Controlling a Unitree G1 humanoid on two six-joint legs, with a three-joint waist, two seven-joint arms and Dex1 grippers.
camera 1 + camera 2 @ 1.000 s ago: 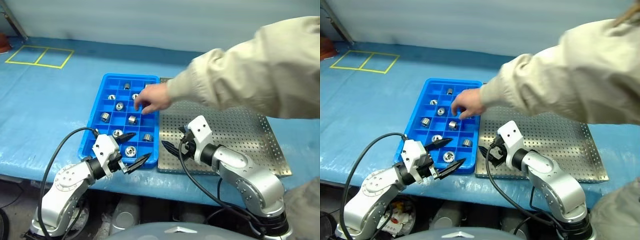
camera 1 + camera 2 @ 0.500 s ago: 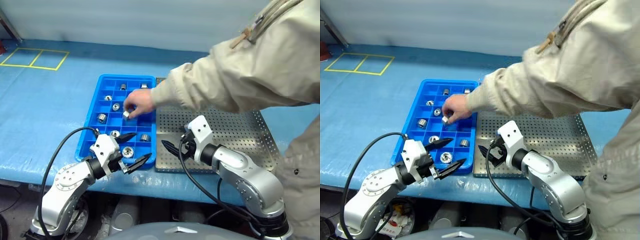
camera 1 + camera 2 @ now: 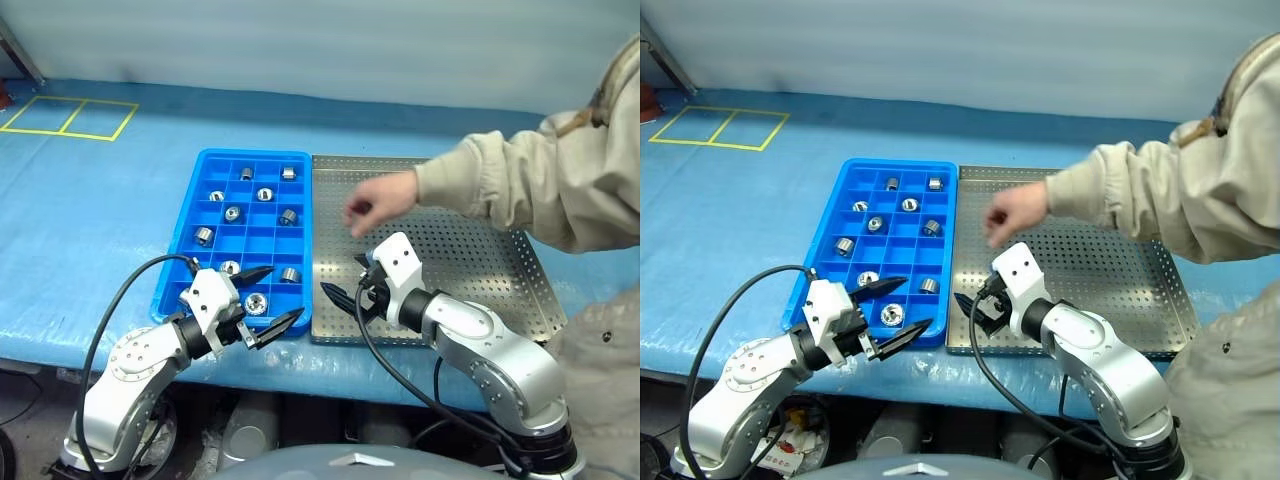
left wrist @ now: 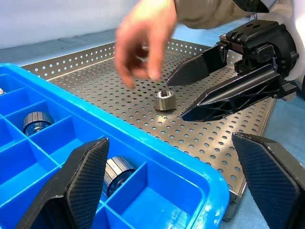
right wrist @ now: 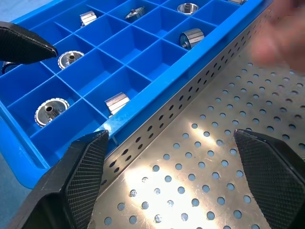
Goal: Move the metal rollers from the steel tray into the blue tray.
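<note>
Change since earlier frame: person's hand (image 3: 380,203) has left the blue tray (image 3: 178,268) and now hangs above the steel tray (image 3: 500,262); one roller (image 4: 165,100) now stands on the perforated floor. Both arms unchanged.

Roller to move: single small silver cylinder, upright on its end, dark bore facing up, long axis vertical. You see it in the left wrist view, on the steel tray close to the rim that meets the blue tray, beyond the right gripper's far jaw. In the head views the right wrist block hides it.

Other rollers: nine or so (image 3: 265,194) sit in separate compartments of the blue tray, one per cell.

Right gripper (image 3: 344,281): jaws spread wide, holding nothing, low over the near left corner of the steel tray, pointing toward the blue tray.

Left gripper (image 3: 271,297): jaws spread wide, holding nothing, over the near right corner of the blue tray, pointing toward the steel tray.

Key relation: roller lies off to the far side of the right jaws, not between them, not touching either. Right arm is clearly nearer; left would have to cross the blue rim.

Judged next move: you back the right jaws off and move them to the far side to straddle the upright roller and close across its round wall.

Caution: person's hand hovers just above the roller; wait until it is clear.
</note>
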